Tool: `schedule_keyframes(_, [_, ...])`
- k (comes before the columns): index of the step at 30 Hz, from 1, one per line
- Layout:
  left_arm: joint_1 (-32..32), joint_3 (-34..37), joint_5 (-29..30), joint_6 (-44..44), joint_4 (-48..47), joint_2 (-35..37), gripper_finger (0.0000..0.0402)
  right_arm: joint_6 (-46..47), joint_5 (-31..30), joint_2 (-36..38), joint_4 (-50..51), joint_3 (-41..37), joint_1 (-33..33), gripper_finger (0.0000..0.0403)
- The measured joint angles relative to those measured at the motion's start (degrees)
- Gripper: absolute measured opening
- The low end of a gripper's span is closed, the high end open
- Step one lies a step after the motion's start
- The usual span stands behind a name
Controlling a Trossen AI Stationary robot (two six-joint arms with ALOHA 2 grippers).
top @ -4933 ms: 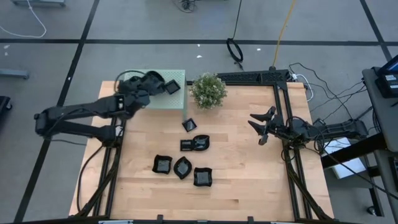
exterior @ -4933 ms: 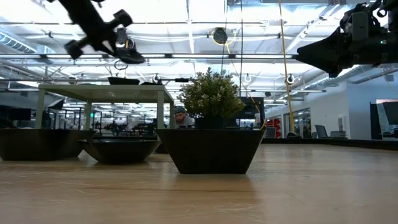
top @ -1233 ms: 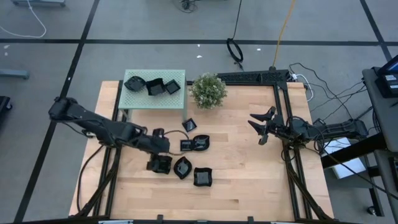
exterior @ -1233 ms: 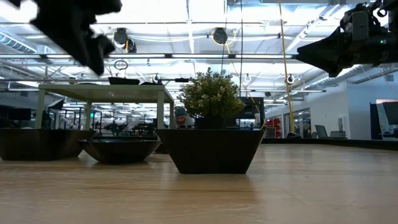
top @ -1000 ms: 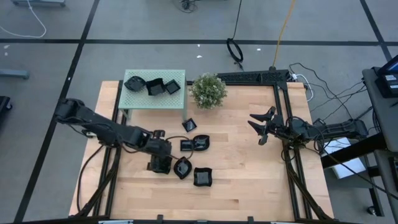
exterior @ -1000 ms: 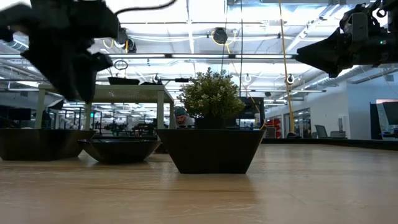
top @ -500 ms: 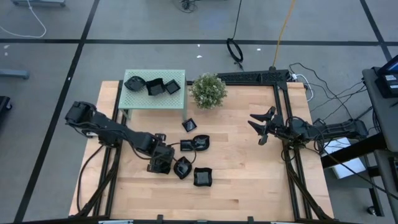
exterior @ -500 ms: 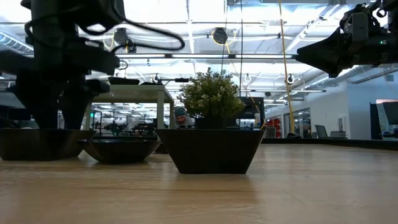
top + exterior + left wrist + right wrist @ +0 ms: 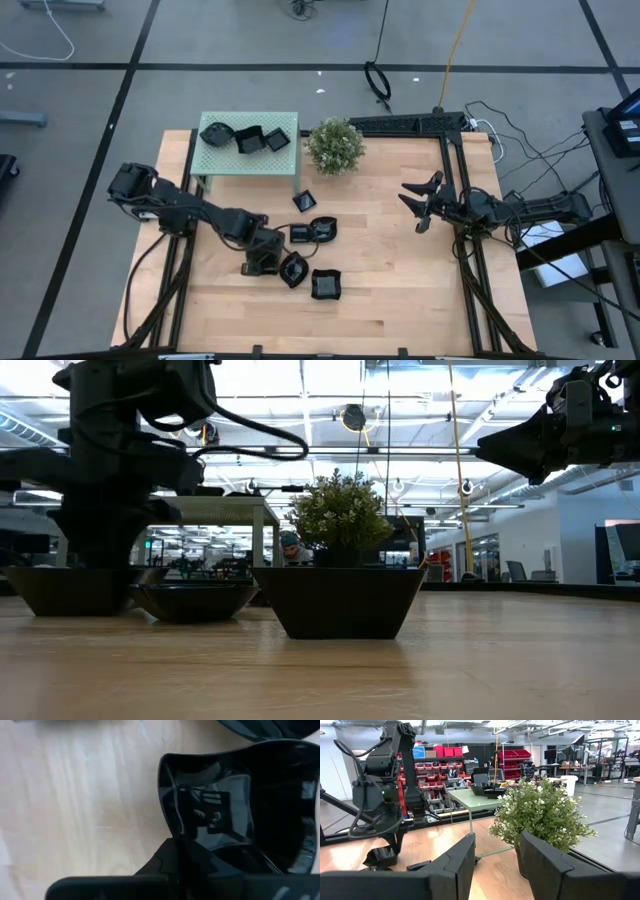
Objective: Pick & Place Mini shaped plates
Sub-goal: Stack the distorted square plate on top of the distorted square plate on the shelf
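Observation:
Several small glossy black plates lie on the wooden table in the high view: a tiny one (image 9: 303, 201), a touching pair (image 9: 311, 232), one (image 9: 294, 270) and one (image 9: 325, 285). Three more sit on the green stand (image 9: 248, 170). My left gripper (image 9: 262, 262) is down on the leftmost plate, which fills the right half of the left wrist view (image 9: 215, 800) and shows at far left in the low view (image 9: 75, 590). My right gripper (image 9: 418, 207) hovers open, high over the table's right side, touching nothing.
A potted green plant (image 9: 335, 145) stands at the far edge beside the green stand. The other plates crowd close to the right of my left gripper. Bare wood lies between the plates and my right arm, and along the near edge.
My left gripper has moved toward the table's near edge and come down from above the plates onto the leftmost plate. My right arm has kept still.

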State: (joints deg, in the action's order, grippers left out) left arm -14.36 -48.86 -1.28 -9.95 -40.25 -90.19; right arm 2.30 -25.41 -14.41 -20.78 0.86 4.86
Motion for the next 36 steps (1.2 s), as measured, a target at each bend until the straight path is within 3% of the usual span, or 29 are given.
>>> schedule_keyframes(8, [1.0,-0.2,-2.4,-2.5,0.0,3.3,0.0005,0.0,0.0,0.0,0.0,0.0,0.0,0.0144])
schedule_keyframes(14, [4.3,-0.2,-1.4,-8.9,0.2,11.7,0.0011,0.0,0.0,0.0,0.0,0.0,0.0,0.0144])
schedule_keyframes(17, [6.5,-0.3,1.8,-14.9,0.5,16.7,0.0004,0.0,0.0,0.0,0.0,0.0,0.0,0.0144])
schedule_keyframes(21, [9.6,-0.3,10.5,-25.6,1.3,23.5,0.0013,0.0,0.0,0.0,0.0,0.0,0.0,0.0144])
schedule_keyframes(27, [13.8,-0.3,30.7,-40.1,4.9,31.6,0.0004,0.0,0.0,0.0,0.0,0.0,0.0,0.0144])
schedule_keyframes(33, [16.8,-0.3,48.9,-44.6,9.8,35.6,0.001,0.0,0.0,0.0,-0.1,0.0,0.0,0.0144])
schedule_keyframes(36, [19.1,-0.3,53.9,-46.1,9.5,35.8,0.0004,0.0,0.0,0.0,-0.1,0.0,0.0,0.0144])
